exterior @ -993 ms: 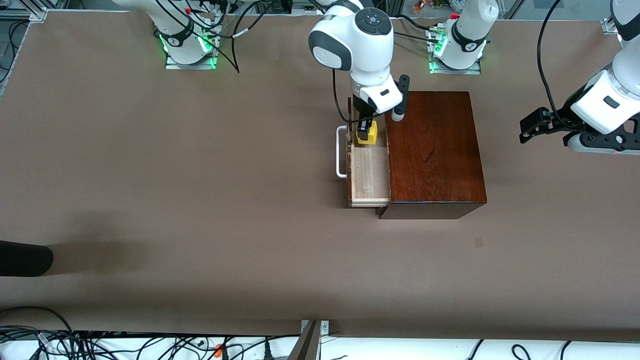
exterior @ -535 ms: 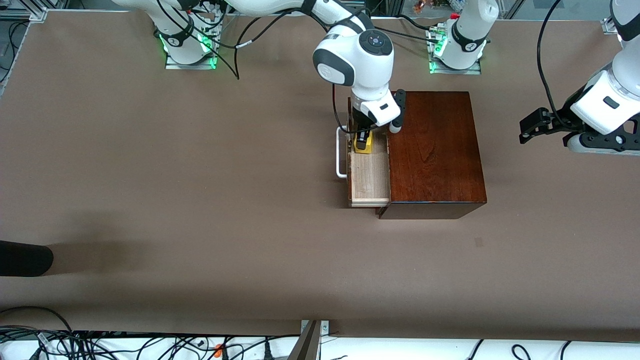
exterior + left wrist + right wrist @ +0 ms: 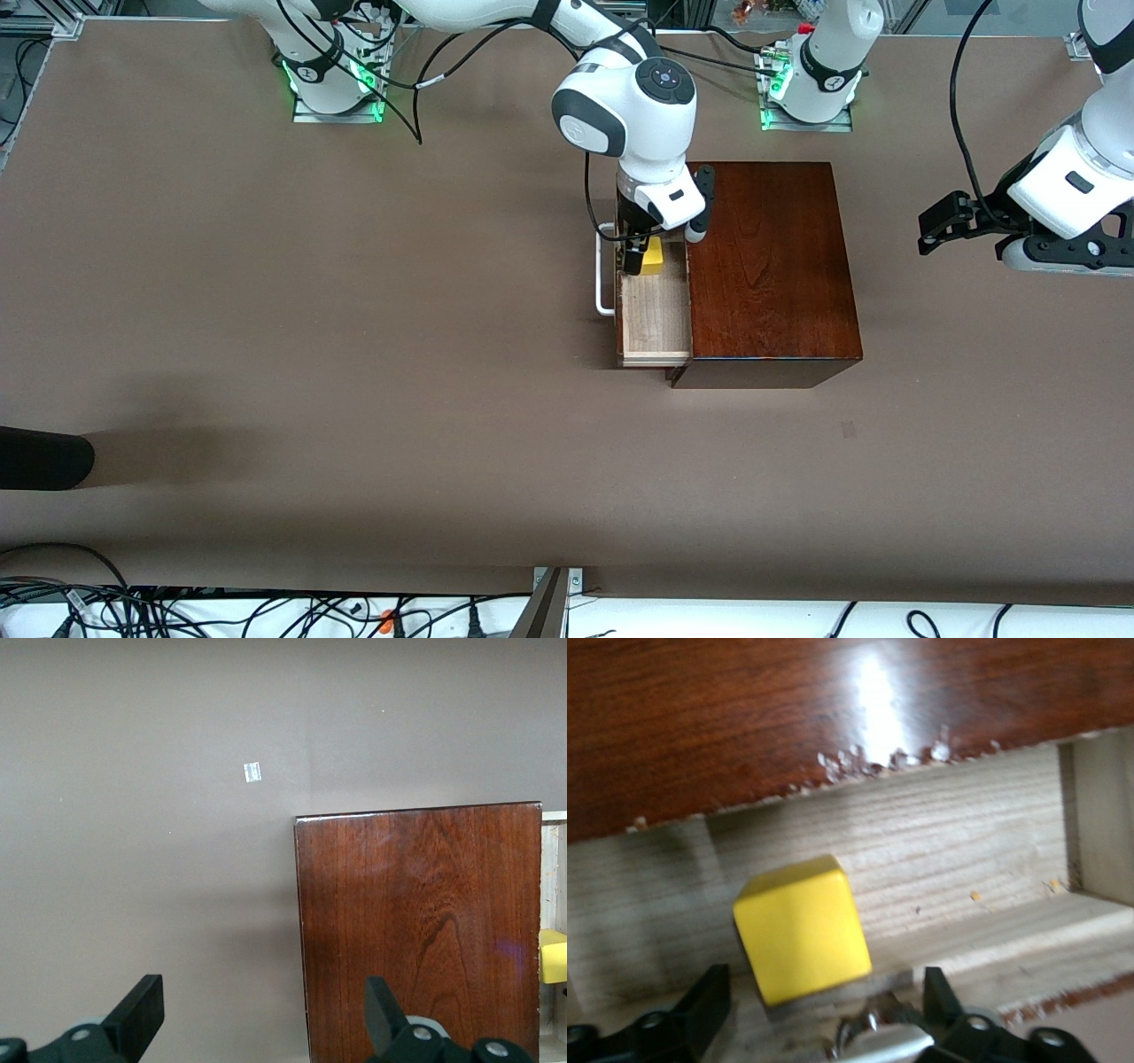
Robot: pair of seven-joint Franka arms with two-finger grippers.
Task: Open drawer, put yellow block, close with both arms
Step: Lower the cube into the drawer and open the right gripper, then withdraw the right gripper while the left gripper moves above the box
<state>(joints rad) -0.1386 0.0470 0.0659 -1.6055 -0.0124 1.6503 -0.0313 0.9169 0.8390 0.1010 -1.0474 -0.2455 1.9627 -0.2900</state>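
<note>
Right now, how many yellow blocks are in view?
1. The block lies in the open drawer, between the open right gripper's fingers. More could be hidden inside the box.

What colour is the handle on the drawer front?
White. The handle shows best in the front view, beside the pale drawer.

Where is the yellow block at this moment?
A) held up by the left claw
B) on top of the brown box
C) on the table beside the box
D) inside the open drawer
D: the block rests on the pale floor of the open drawer, between the fingers of the open right claw.
</note>
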